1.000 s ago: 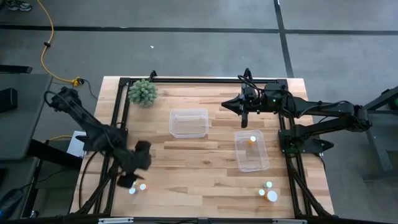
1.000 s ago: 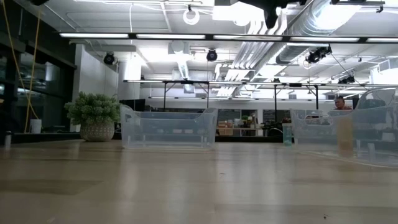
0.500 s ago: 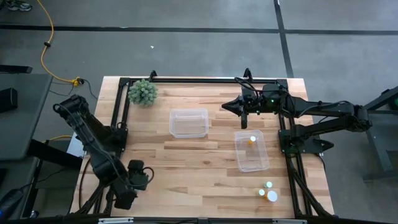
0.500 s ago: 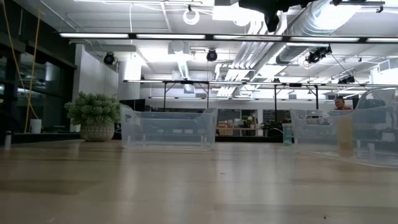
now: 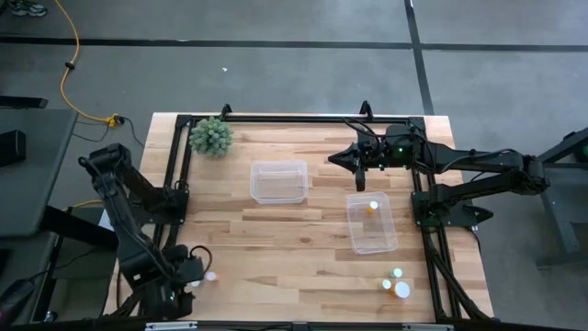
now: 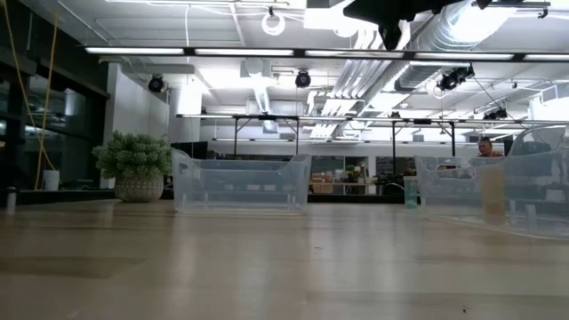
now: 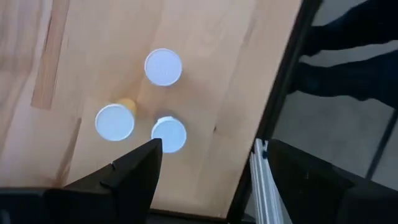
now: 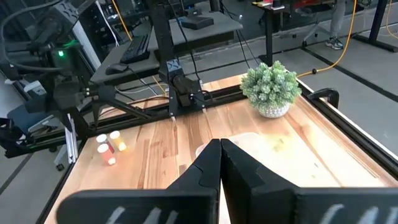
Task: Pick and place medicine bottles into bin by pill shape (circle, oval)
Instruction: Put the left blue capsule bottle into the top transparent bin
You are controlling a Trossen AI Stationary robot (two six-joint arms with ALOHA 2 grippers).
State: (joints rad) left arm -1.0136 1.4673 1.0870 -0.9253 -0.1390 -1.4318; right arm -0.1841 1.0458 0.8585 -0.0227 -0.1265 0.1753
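Three medicine bottles (image 7: 152,109) with white round caps stand clustered near the table's (image 5: 303,239) front-left corner, directly below the left gripper (image 7: 205,168), whose jaws are spread wide and hold nothing. One shows an orange body. The table edge lies just beside them. The right gripper (image 8: 219,163) hovers closed by the far bin (image 5: 279,181).

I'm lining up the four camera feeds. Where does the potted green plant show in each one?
High view: the potted plant sits at the table's corner, top left in the picture.
Low view: it stands at the left, just left of a clear tub.
Left wrist view: not in it.
Right wrist view: it stands on the table by the black frame rail, well beyond the fingers.
Shared landmark: the clear tub nearest the plant, also in the low view.
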